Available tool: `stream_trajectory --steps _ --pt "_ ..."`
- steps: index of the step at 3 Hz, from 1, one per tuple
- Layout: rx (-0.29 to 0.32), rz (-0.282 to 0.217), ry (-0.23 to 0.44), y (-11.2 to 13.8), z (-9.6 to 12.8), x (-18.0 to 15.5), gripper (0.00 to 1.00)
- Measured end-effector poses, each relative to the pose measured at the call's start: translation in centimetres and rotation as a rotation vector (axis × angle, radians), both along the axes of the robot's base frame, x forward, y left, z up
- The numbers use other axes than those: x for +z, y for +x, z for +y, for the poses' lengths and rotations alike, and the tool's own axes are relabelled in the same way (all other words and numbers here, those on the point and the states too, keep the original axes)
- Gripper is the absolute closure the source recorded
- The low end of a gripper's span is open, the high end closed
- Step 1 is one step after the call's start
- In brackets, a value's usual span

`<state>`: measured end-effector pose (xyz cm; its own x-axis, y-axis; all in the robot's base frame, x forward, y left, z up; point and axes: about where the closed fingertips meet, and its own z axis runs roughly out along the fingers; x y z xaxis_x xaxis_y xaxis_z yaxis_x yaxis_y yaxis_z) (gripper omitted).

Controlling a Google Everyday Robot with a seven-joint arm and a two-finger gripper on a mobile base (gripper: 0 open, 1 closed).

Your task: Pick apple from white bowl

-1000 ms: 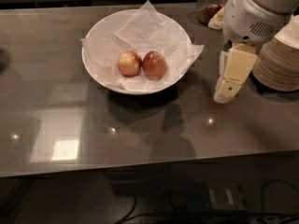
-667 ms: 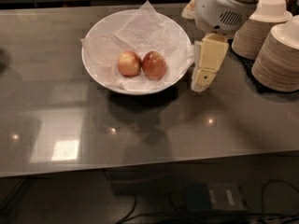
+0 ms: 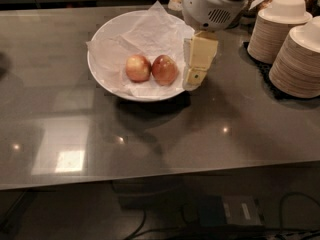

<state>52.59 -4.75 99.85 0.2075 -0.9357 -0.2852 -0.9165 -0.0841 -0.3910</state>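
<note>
Now that the pincer (spread: cannot tell) has swung to the white bowl by the surface's far edge, the apple is close.

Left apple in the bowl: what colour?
Apple: yellow-pink, red blush, camera view; gripper at white bowl's right rim.

The one camera looks steeply down from above the near edge of the table toward its far side, fairly close, with the white bowl upper-centre and the gripper hanging just at the bowl's right rim.
</note>
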Motion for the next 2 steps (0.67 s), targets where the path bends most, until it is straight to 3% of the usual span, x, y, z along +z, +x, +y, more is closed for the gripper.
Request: stream_trajectory --steps 1,2 --pt "0.000 -0.001 0.001 0.0 0.0 0.0 0.00" --pt "0.035 0.008 0.058 1.6 1.2 -0.9 0.00"
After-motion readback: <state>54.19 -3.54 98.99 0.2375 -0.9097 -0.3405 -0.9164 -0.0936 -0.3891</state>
